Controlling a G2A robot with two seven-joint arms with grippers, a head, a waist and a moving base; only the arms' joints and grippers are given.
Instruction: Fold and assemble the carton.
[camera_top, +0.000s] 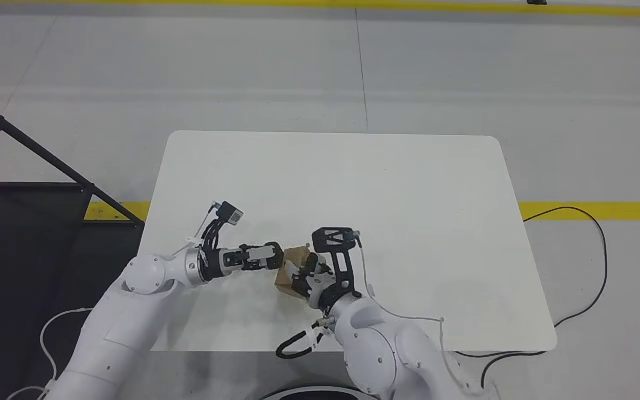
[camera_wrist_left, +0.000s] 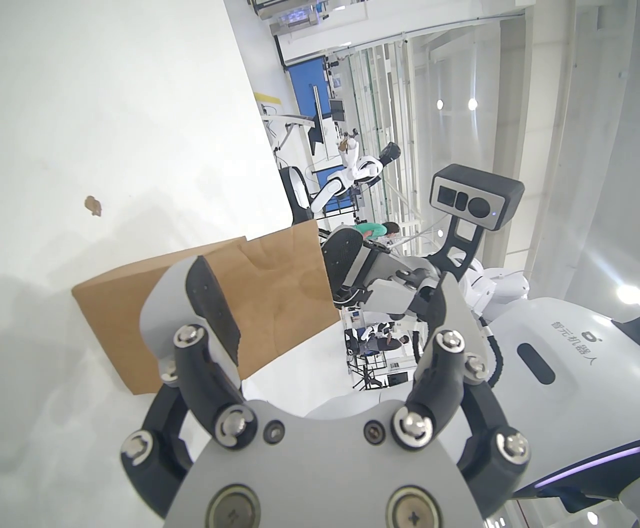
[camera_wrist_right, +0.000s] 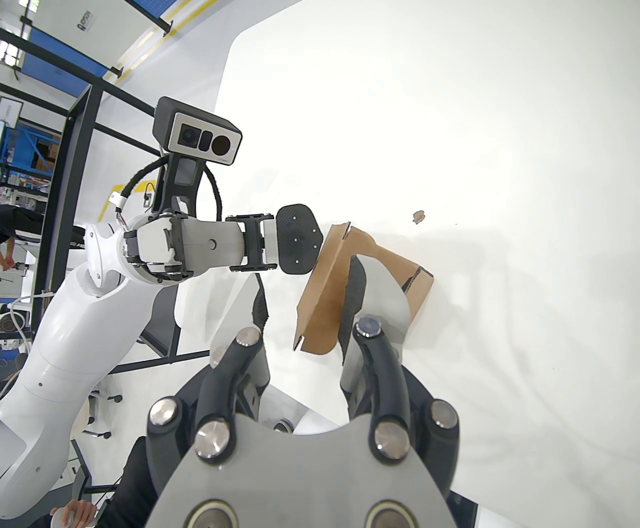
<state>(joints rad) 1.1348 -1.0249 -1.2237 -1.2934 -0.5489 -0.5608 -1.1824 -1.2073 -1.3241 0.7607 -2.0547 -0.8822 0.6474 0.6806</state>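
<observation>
1. The carton was a small piece of plain brown cardboard, partly folded, with one panel standing up and others bent behind it. A notched, cut edge showed along one flap.
2. It was in the air above the white worktop near the robot's edge, between the two grippers.
3. The left gripper was at the carton's side with its fingers spread wide. In the right wrist view one black pad met the carton's upper edge.
4. The right gripper had its fingers apart on either side of the standing panel. I could not tell whether they pressed on it.
5. A tiny brown scrap lay on the worktop, apart from the carton.
</observation>
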